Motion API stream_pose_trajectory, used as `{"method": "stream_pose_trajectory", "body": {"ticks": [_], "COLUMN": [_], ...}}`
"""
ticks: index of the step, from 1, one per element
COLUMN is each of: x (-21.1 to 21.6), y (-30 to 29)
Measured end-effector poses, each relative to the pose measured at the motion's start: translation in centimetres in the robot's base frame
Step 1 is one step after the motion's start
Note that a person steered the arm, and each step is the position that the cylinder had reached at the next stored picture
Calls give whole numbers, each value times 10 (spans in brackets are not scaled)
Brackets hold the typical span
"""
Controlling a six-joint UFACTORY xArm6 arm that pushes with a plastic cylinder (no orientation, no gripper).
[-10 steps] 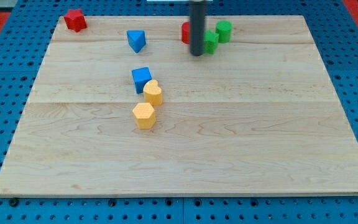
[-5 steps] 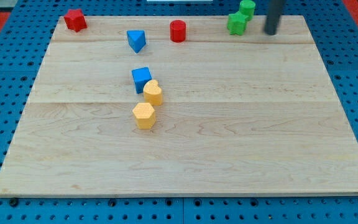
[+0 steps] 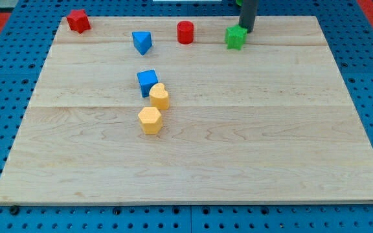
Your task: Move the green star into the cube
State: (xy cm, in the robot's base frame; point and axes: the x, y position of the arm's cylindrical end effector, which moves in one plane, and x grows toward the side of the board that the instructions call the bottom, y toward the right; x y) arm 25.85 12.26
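Observation:
The green star point(image 3: 236, 37) lies near the board's top edge, right of centre. My tip point(image 3: 247, 30) stands just up and right of it, touching or nearly touching it. The blue cube point(image 3: 147, 81) sits left of centre, well down and left of the star. A second green block is mostly hidden behind the rod at the view's top; only a sliver shows.
A red cylinder point(image 3: 185, 32) stands left of the star. A blue wedge-like block point(image 3: 142, 42) and a red star point(image 3: 78, 21) lie further left. Two yellow blocks point(image 3: 158, 96) point(image 3: 149, 120) sit just below the cube, one touching it. The wooden board point(image 3: 251, 142) rests on blue pegboard.
The rod swung from the star's left out to the right, then back to its upper right. The green star moved up and right, then down and left. The other green block went behind the rod.

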Motion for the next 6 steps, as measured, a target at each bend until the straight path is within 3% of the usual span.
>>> {"method": "stream_pose_trajectory", "body": {"ticks": [1,3,4,5,6], "x": [27,44,20,33,86], "y": [6,-50,-54,-113,-189]}}
